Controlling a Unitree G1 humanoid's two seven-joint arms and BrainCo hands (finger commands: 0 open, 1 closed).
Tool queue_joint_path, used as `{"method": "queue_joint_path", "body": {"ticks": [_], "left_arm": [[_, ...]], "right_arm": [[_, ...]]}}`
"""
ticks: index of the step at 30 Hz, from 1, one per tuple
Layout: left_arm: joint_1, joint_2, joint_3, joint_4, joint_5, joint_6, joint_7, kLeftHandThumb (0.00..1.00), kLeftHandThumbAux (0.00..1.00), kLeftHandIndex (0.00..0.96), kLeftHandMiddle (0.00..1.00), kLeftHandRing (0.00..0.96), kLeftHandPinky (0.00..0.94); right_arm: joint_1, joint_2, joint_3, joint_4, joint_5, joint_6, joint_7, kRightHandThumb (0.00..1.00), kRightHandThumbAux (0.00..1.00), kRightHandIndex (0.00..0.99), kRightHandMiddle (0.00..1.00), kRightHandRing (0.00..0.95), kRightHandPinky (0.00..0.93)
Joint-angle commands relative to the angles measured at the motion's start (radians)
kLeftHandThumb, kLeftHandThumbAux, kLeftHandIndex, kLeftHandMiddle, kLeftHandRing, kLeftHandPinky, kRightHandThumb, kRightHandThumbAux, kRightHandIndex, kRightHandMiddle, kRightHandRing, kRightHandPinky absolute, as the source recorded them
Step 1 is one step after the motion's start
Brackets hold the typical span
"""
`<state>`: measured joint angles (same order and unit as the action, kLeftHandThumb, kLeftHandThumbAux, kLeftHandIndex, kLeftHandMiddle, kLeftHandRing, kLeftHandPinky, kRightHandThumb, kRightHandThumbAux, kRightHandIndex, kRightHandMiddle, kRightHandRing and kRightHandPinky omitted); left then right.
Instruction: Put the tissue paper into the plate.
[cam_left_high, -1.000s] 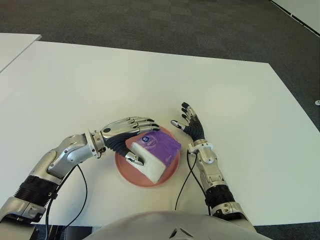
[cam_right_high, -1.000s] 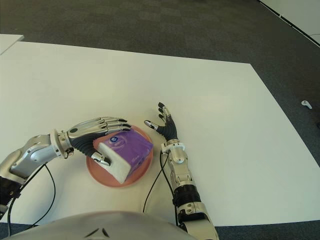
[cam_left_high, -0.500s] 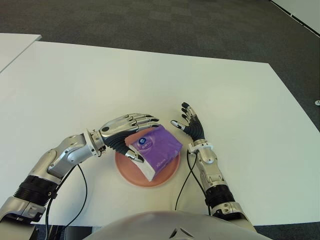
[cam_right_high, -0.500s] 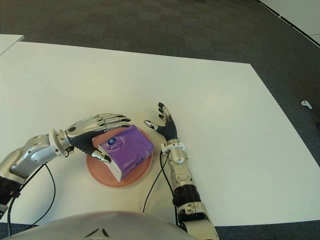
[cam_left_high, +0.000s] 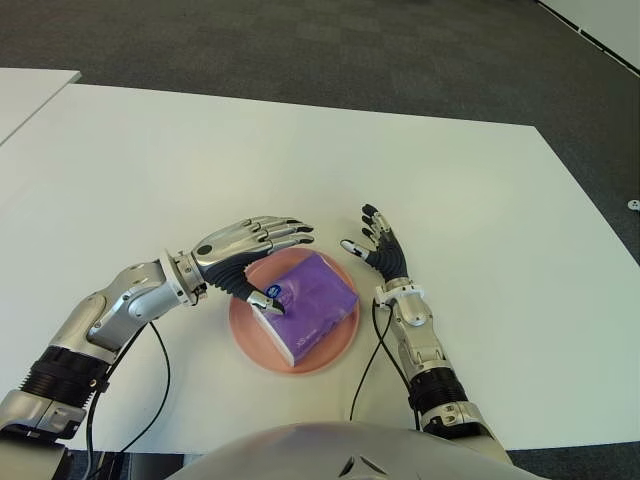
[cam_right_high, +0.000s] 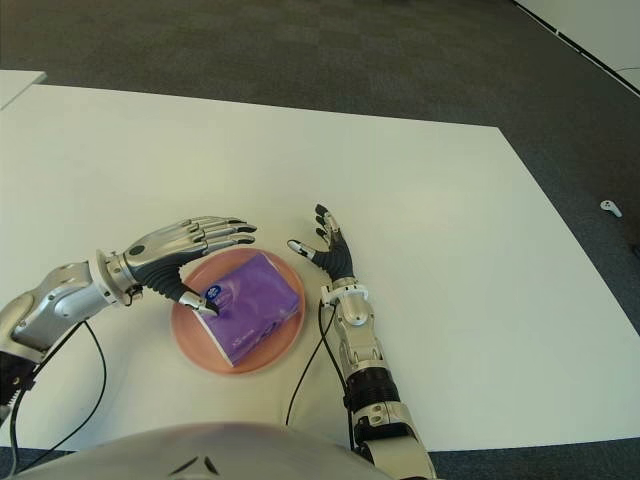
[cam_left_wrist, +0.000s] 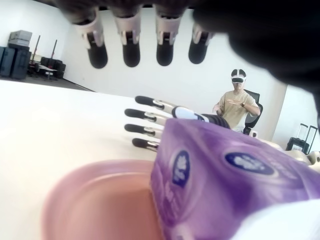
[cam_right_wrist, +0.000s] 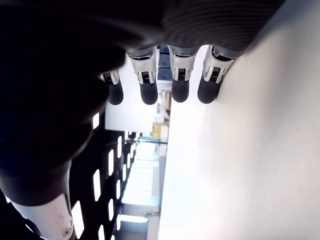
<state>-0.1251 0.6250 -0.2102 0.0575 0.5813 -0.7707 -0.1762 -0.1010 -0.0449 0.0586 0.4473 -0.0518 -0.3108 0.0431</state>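
Observation:
A purple tissue pack (cam_left_high: 311, 308) lies flat in the pink plate (cam_left_high: 247, 322) near the table's front edge; the left wrist view shows the tissue pack (cam_left_wrist: 225, 185) in the plate (cam_left_wrist: 95, 200) too. My left hand (cam_left_high: 262, 262) hovers at the plate's left rim with its fingers spread over the pack's far edge. Its thumb tip sits at the pack's near-left corner, and the hand grips nothing. My right hand (cam_left_high: 375, 243) stands just right of the plate, fingers spread and empty.
The white table (cam_left_high: 450, 190) stretches wide behind and to both sides of the plate. Black cables (cam_left_high: 365, 365) trail from both wrists towards the front edge. A second white table (cam_left_high: 30, 85) shows at the far left. A seated person (cam_left_wrist: 235, 102) appears far off in the left wrist view.
The left hand has let go of the tissue pack, which dropped from tilted to flat in the plate. The hand's fingers opened and drew back leftwards. The right hand stayed still.

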Motion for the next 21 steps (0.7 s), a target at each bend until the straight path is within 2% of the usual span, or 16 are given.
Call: {"method": "queue_joint_path", "body": {"ticks": [1,5,10,13,16,18,21], "left_arm": [[-0.033,0.012,0.023,0.008,-0.024,-0.003,0.002,0.272,0.326,0.000,0.000,0.000,0.000],[-0.034,0.010,0.038,0.003,-0.037,-0.009,0.016,0.307,0.339,0.000,0.000,0.000,0.000],[-0.056,0.029,0.071,-0.008,-0.095,0.008,-0.014,0.299,0.332,0.000,0.000,0.000,0.000],[-0.103,0.084,0.146,-0.050,-0.262,0.076,-0.085,0.281,0.339,0.000,0.000,0.000,0.007],[-0.105,0.093,0.176,-0.074,-0.328,0.113,-0.119,0.266,0.360,0.000,0.000,0.000,0.015],[-0.077,0.061,0.188,-0.087,-0.382,0.140,-0.116,0.256,0.379,0.000,0.000,0.000,0.017],[-0.070,-0.024,0.219,-0.056,-0.547,0.169,-0.094,0.235,0.428,0.000,0.000,0.000,0.008]], "right_arm": [[0.051,-0.001,0.000,0.099,0.001,0.057,0.016,0.000,0.751,0.000,0.000,0.000,0.000],[0.044,-0.002,-0.001,0.124,0.003,0.031,0.022,0.000,0.748,0.000,0.000,0.000,0.000],[0.038,-0.002,-0.002,0.147,0.002,0.009,0.022,0.000,0.728,0.000,0.000,0.000,0.000],[0.038,0.001,-0.003,0.149,0.000,0.015,0.015,0.000,0.721,0.000,0.000,0.000,0.000],[0.038,0.002,-0.003,0.150,0.000,0.016,0.013,0.000,0.718,0.000,0.000,0.000,0.000],[0.040,0.003,-0.003,0.147,-0.001,0.018,0.012,0.000,0.717,0.000,0.000,0.000,0.000],[0.044,0.005,-0.001,0.143,-0.004,0.018,0.007,0.000,0.724,0.000,0.000,0.000,0.000]]}}
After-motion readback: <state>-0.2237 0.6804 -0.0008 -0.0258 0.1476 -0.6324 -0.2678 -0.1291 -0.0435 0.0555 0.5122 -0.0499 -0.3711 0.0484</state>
